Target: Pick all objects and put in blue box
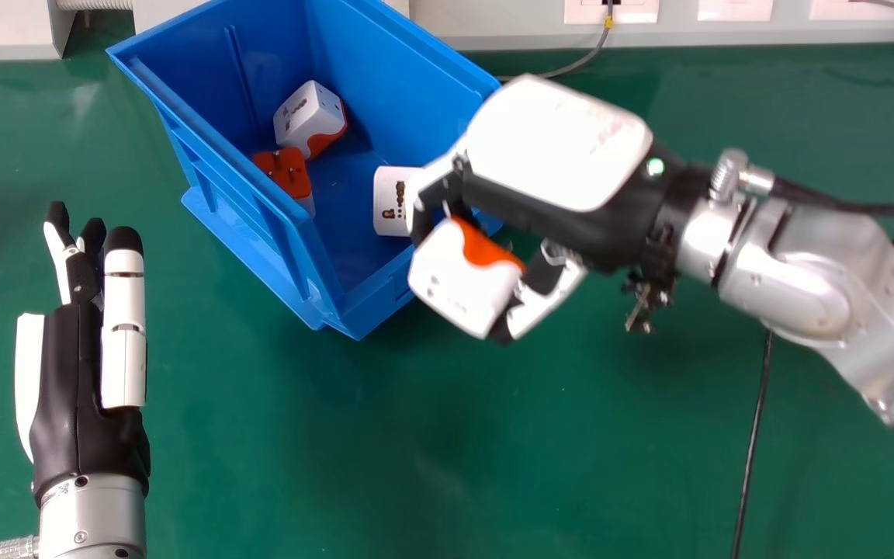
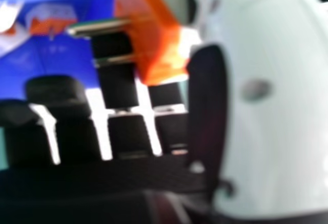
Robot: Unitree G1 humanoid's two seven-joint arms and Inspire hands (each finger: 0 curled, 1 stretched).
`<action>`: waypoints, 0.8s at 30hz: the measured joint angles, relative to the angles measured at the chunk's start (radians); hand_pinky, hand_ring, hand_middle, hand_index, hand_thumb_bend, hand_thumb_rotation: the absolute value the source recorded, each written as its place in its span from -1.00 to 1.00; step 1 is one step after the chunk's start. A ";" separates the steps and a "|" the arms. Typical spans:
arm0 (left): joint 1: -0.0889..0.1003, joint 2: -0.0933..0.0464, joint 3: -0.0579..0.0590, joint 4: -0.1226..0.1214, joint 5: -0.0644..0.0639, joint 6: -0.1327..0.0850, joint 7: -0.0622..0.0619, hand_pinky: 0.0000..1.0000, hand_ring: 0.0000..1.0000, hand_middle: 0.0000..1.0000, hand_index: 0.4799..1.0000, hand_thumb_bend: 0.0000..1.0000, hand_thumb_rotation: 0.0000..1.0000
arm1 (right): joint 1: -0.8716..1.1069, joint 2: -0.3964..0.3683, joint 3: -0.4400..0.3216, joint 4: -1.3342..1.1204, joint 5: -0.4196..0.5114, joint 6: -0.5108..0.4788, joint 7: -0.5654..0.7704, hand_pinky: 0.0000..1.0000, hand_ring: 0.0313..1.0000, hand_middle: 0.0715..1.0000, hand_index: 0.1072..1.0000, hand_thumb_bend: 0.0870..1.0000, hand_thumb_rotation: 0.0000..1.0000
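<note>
1. Green table (image 1: 276,435): under everything, reaching back to the wall.
2. Blue box (image 1: 393,70): on far part of table, set at an angle, open side up. Part done: three adapters already inside. Judged well along, perhaps on the last pick; cannot tell whether more lie hidden behind the arm.
3. Silver right forearm (image 1: 796,287): in from right side of head view, angled toward box.
4. Left hand (image 1: 78,373): at left of head view, over table near box, fingers straight and apart, nothing held. Idle; no part in this step, as judged.
5. Right hand (image 1: 548,163): at box's near right edge, back upward, fingers and thumb clamped on one adapter. Step in hand: delivery, short of release.
6. Held adapter (image 1: 462,283), white and orange: in right grasp, by near right edge of box; cannot tell whether fully over the opening. Left to do: shift a little farther in, then let go. Risk: a catch on the rim, or a drop outside.
7. Adapters in box: one white and orange (image 1: 309,116) toward the back; one orange, pins up (image 1: 284,172), just beside; one white (image 1: 394,203) nearer the right hand, partly hidden.
</note>
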 measured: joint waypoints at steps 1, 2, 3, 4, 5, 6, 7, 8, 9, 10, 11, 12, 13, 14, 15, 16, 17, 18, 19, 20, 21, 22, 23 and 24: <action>0.000 0.000 0.001 0.000 0.000 0.000 0.000 1.00 1.00 1.00 1.00 -0.34 1.00 | -0.009 0.011 0.000 0.004 -0.003 0.010 -0.009 -0.85 -0.81 -0.75 -0.19 -0.11 -0.70; 0.000 0.000 0.001 0.000 0.000 0.000 0.000 1.00 1.00 1.00 1.00 -0.34 1.00 | -0.013 0.019 0.001 0.009 -0.008 0.018 -0.016 -0.85 -0.81 -0.75 -0.19 -0.11 -0.70; 0.000 0.000 0.002 0.000 0.000 0.001 0.000 1.00 1.00 1.00 1.00 -0.34 1.00 | -0.019 0.034 0.003 0.019 -0.020 0.027 -0.024 -0.85 -0.81 -0.76 -0.19 -0.11 -0.70; 0.000 0.000 0.003 0.000 -0.001 0.001 0.000 1.00 1.00 1.00 1.00 -0.33 1.00 | -0.024 0.051 0.006 0.031 -0.028 0.040 -0.030 -0.85 -0.81 -0.76 -0.19 -0.11 -0.70; -0.001 0.000 0.004 0.000 -0.002 0.001 0.000 1.00 1.00 1.00 1.00 -0.33 1.00 | -0.028 0.064 0.010 0.042 -0.033 0.051 -0.035 -0.85 -0.82 -0.76 -0.19 -0.11 -0.70; -0.001 0.000 0.005 0.000 -0.002 0.001 0.000 1.00 1.00 1.00 1.00 -0.33 1.00 | -0.031 0.080 0.014 0.055 -0.037 0.063 -0.040 -0.85 -0.82 -0.76 -0.19 -0.11 -0.70; -0.002 0.000 0.006 0.001 -0.002 0.001 0.000 1.00 1.00 1.00 1.00 -0.33 1.00 | -0.035 0.094 0.017 0.068 -0.042 0.071 -0.044 -0.85 -0.82 -0.77 -0.19 -0.11 -0.70; -0.004 0.000 0.006 0.002 -0.002 0.001 0.001 1.00 1.00 1.00 1.00 -0.33 1.00 | -0.040 0.109 0.024 0.083 -0.048 0.084 -0.051 -0.86 -0.82 -0.77 -0.19 -0.11 -0.70; -0.004 0.000 0.006 0.003 -0.001 0.001 0.001 1.00 1.00 1.00 1.00 -0.32 1.00 | -0.045 0.124 0.028 0.098 -0.058 0.094 -0.058 -0.86 -0.83 -0.77 -0.19 -0.11 -0.70; -0.005 0.000 0.006 0.003 -0.001 0.001 0.001 1.00 1.00 1.00 1.00 -0.32 1.00 | -0.056 0.140 0.036 0.118 -0.066 0.106 -0.064 -0.86 -0.83 -0.78 -0.19 -0.11 -0.70; -0.005 0.000 0.005 0.003 -0.001 0.001 0.000 1.00 1.00 1.00 1.00 -0.32 1.00 | -0.066 0.152 0.044 0.135 -0.069 0.118 -0.067 -0.87 -0.83 -0.78 -0.19 -0.11 -0.70; -0.005 0.000 0.005 0.003 0.000 0.001 0.000 1.00 1.00 1.00 1.00 -0.32 1.00 | -0.077 0.166 0.050 0.152 -0.076 0.129 -0.072 -0.87 -0.83 -0.78 -0.19 -0.11 -0.70; -0.005 0.000 0.005 0.003 -0.001 0.000 0.000 1.00 1.00 1.00 1.00 -0.32 1.00 | -0.088 0.178 0.054 0.167 -0.083 0.142 -0.078 -0.87 -0.83 -0.78 -0.19 -0.11 -0.70; -0.004 0.000 0.006 0.003 -0.001 0.000 0.000 1.00 1.00 1.00 1.00 -0.32 1.00 | -0.102 0.192 0.061 0.187 -0.091 0.153 -0.086 -0.87 -0.83 -0.78 -0.19 -0.11 -0.70; -0.004 0.000 0.006 0.003 -0.001 0.000 0.000 1.00 1.00 1.00 1.00 -0.32 1.00 | -0.116 0.203 0.067 0.203 -0.105 0.164 -0.093 -0.87 -0.83 -0.78 -0.19 -0.11 -0.70; -0.004 0.000 0.006 0.003 -0.001 -0.001 0.000 1.00 1.00 1.00 1.00 -0.31 1.00 | -0.131 0.214 0.077 0.222 -0.110 0.174 -0.102 -0.87 -0.83 -0.78 -0.19 -0.11 -0.70; -0.004 0.000 0.006 0.003 -0.001 -0.001 0.000 1.00 1.00 1.00 1.00 -0.31 1.00 | -0.145 0.223 0.084 0.239 -0.112 0.180 -0.108 -0.87 -0.83 -0.78 -0.19 -0.12 -0.70; -0.003 0.000 0.006 0.003 0.000 -0.001 0.000 1.00 1.00 1.00 1.00 -0.31 1.00 | -0.159 0.235 0.090 0.258 -0.115 0.188 -0.116 -0.87 -0.83 -0.77 -0.19 -0.12 -0.70; -0.003 0.000 0.006 0.003 0.000 -0.001 0.000 1.00 1.00 1.00 1.00 -0.31 1.00 | -0.180 0.252 0.099 0.285 -0.124 0.199 -0.126 -0.87 -0.83 -0.77 -0.19 -0.12 -0.70; -0.003 0.000 0.004 0.003 0.001 -0.001 0.000 1.00 1.00 1.00 1.00 -0.31 1.00 | -0.197 0.266 0.106 0.309 -0.133 0.210 -0.132 -0.87 -0.83 -0.77 -0.19 -0.12 -0.70; -0.001 0.000 0.005 0.003 0.001 -0.001 0.000 1.00 1.00 1.00 1.00 -0.31 1.00 | -0.217 0.280 0.117 0.338 -0.142 0.218 -0.145 -0.87 -0.83 -0.77 -0.19 -0.12 -0.70; -0.001 0.001 0.005 0.002 0.001 -0.001 0.000 1.00 1.00 1.00 1.00 -0.31 1.00 | -0.233 0.292 0.126 0.363 -0.148 0.224 -0.152 -0.87 -0.83 -0.76 -0.19 -0.12 -0.70; 0.000 0.001 0.004 0.002 0.001 -0.001 -0.001 1.00 1.00 1.00 1.00 -0.31 1.00 | -0.246 0.301 0.132 0.383 -0.150 0.229 -0.160 -0.87 -0.83 -0.76 -0.19 -0.12 -0.70; 0.003 0.001 0.005 0.002 0.001 -0.001 -0.001 1.00 1.00 1.00 1.00 -0.31 1.00 | -0.265 0.314 0.141 0.412 -0.153 0.236 -0.171 -0.86 -0.83 -0.76 -0.19 -0.12 -0.70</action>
